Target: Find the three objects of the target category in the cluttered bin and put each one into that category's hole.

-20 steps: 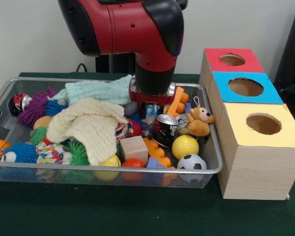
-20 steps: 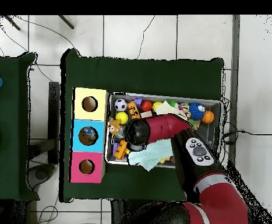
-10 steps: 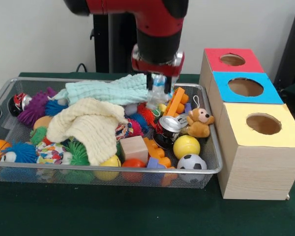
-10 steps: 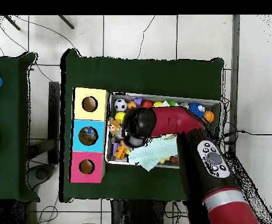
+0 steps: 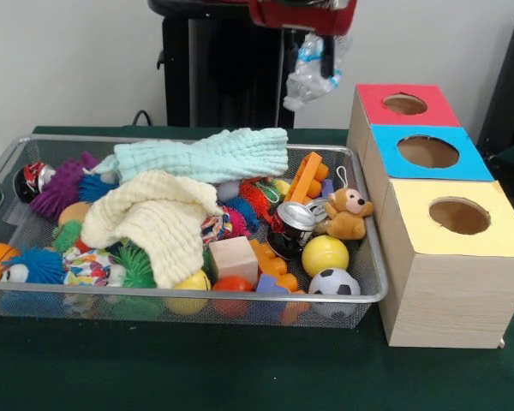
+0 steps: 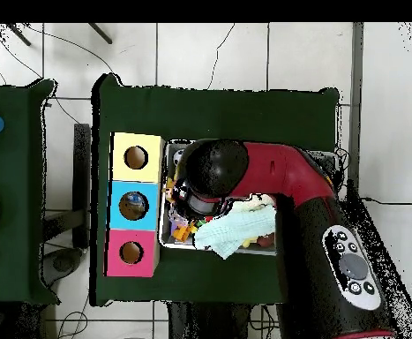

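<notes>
My gripper (image 5: 309,51) is at the top edge of the front view, high above the bin's back right corner. It is shut on a crushed clear plastic bottle (image 5: 313,75) that hangs from it, clear of the clutter. The wire mesh bin (image 5: 197,296) is full of toys and cloths. Right of the bin is a wooden box with three holes: red (image 5: 404,104), blue (image 5: 427,151) and yellow (image 5: 459,216). In the overhead view the arm (image 6: 244,177) covers most of the bin (image 6: 163,231) and hides the gripper.
In the bin lie a mint cloth (image 5: 197,157), a cream cloth (image 5: 158,218), a crushed can (image 5: 295,221), a teddy bear (image 5: 347,212), a yellow ball (image 5: 323,255), a soccer ball (image 5: 334,282), a wooden block (image 5: 233,257) and an orange brick (image 5: 304,175).
My gripper has risen out of the bin's right side with the clear plastic bottle in it, up to the picture's top and a little to the right. The mint cloth's right end is now uncovered.
</notes>
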Motion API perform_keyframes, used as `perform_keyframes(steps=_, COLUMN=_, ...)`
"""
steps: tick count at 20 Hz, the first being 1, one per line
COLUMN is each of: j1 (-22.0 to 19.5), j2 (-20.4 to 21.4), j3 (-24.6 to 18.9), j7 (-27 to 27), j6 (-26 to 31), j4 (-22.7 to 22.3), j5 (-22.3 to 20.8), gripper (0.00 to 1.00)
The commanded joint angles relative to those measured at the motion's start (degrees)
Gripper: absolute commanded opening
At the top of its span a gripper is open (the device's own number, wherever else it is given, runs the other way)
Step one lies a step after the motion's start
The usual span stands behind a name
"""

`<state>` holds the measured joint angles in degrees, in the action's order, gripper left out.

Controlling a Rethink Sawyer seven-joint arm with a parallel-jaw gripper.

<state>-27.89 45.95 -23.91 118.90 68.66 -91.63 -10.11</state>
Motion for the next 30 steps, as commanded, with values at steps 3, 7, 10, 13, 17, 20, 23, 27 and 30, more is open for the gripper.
perform_keyframes(steps=3, j1=2.5, j2=-2.7, j3=-6.7, j7=1.1, j6=-10.2, j4=-5.5, j5=10.3, gripper=0.00)
perform_keyframes(steps=7, j1=6.3, j2=-6.3, j3=-5.0, j7=5.5, j6=-22.6, j4=-6.8, j5=10.1, gripper=0.00)
perform_keyframes(steps=10, j1=8.5, j2=-9.2, j3=-3.6, j7=7.1, j6=-29.7, j4=-7.0, j5=9.4, gripper=0.00)
perform_keyframes(steps=13, j1=10.8, j2=-12.7, j3=-1.8, j7=8.5, j6=-34.8, j4=-5.9, j5=9.0, gripper=0.00)
perform_keyframes(steps=17, j1=12.3, j2=-16.3, j3=-0.6, j7=8.5, j6=-38.4, j4=-5.1, j5=9.8, gripper=0.00)
perform_keyframes(steps=20, j1=13.2, j2=-17.7, j3=0.6, j7=9.1, j6=-36.8, j4=-5.0, j5=11.5, gripper=0.00)
perform_keyframes(steps=23, j1=15.0, j2=-17.8, j3=2.7, j7=11.6, j6=-34.8, j4=-5.6, j5=13.3, gripper=0.00)
perform_keyframes(steps=27, j1=17.5, j2=-15.6, j3=6.7, j7=13.9, j6=-29.6, j4=-6.4, j5=15.2, gripper=0.00)
perform_keyframes(steps=30, j1=18.6, j2=-13.3, j3=9.1, j7=14.0, j6=-26.2, j4=-7.4, j5=16.4, gripper=0.00)
